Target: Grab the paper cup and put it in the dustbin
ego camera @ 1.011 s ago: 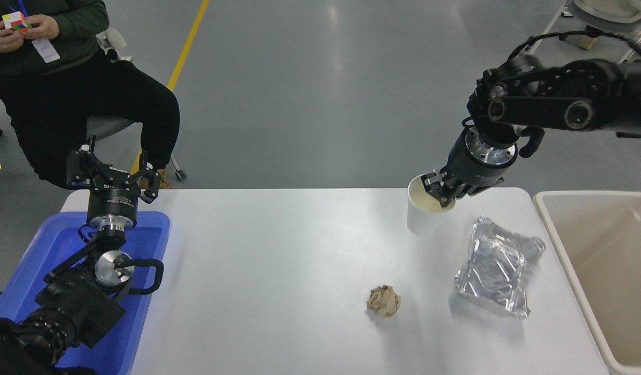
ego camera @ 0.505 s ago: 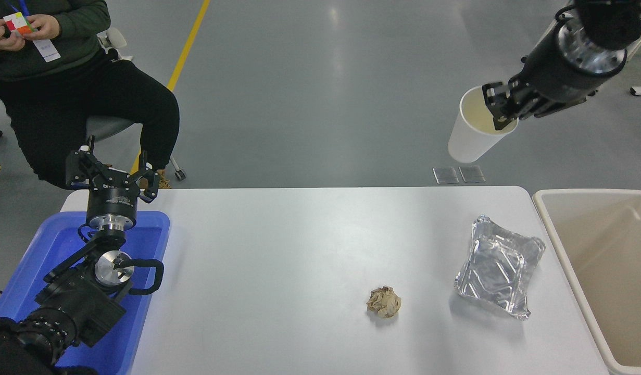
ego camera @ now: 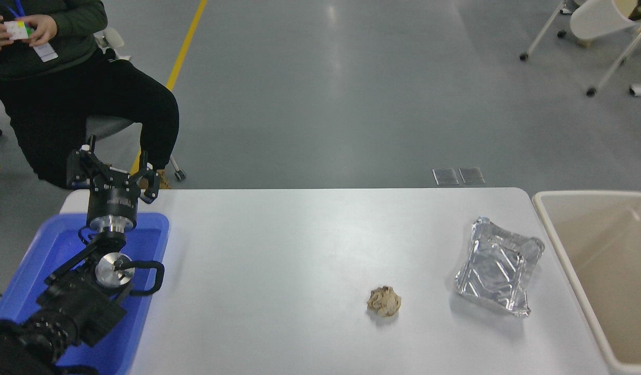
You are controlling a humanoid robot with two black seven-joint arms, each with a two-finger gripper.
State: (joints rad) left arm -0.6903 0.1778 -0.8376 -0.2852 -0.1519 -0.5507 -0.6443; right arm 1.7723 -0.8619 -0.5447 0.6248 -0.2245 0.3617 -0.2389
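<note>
From where I stood there was one of each thing to count: one white table [ego camera: 299,250], one crumpled brown paper ball [ego camera: 384,301] near its front middle, one crinkled silver foil tray [ego camera: 498,265] to the right of the ball and well apart from it, one blue tray [ego camera: 44,250] on the table's left end, and one dustbin [ego camera: 560,245] standing just off the table's right end, with nothing visible in the part of its inside that showed. No cup stood on the table. Up in the far right corner a single white tapered shape showed in front of some chair legs, high above the floor and beyond the dustbin; it was probably the paper cup [ego camera: 601,18], though at that edge I could not be sure, nor see what held it. Only one arm was in sight. The left arm came in from the lower left and lay over the blue tray, pointing away, its wrist raised so that the left gripper [ego camera: 114,174] stood over the tray's far edge with its fingers spread wide and nothing between them. One person [ego camera: 65,78] sat beyond the table's left corner, holding a small coloured cube [ego camera: 15,29] in both hands.
</note>
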